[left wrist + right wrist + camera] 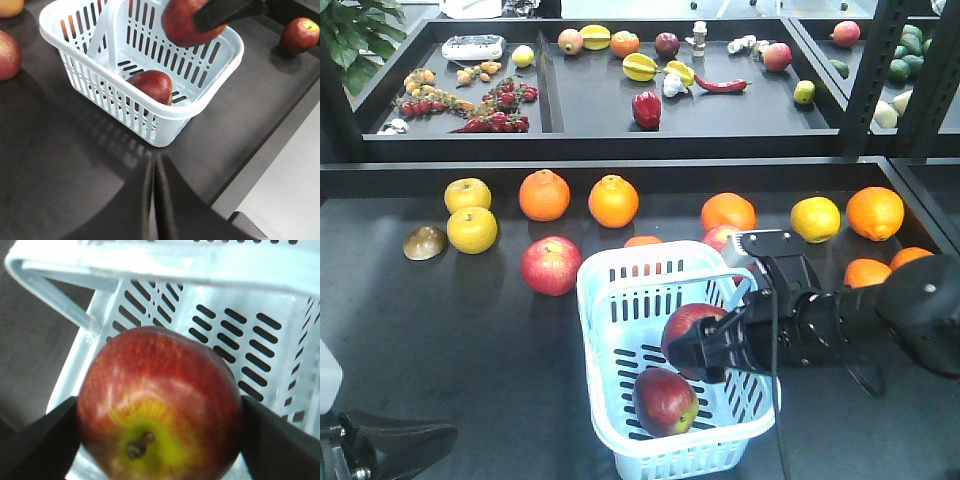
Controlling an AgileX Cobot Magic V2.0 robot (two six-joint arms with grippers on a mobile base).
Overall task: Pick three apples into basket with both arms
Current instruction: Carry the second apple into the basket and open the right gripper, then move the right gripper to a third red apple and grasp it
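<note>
The left end effector (pixel 390 445) sits low at the near-left corner of the desk (pixel 450 350), its fingers (pixel 135 215) pressed together on nothing, well apart from the basket (pixel 592 330). One apple (pixel 665 400) lies on the basket's bottom toward the near wall. Above it, inside the rim but close to the right wall, the right end effector (pixel 702 345) pinches a second apple (pixel 688 328) by its flanks. A third apple (pixel 299 34) waits on the desk beyond the basket. As I judge the risks, let go from this height the held apple may strike the one below and bounce or bruise. Let go too near the wall, it may clip the rim and roll out. Lowered further, the fingers could catch the rim or the handle (pixel 107 30) and shove or tip the light basket.
</note>
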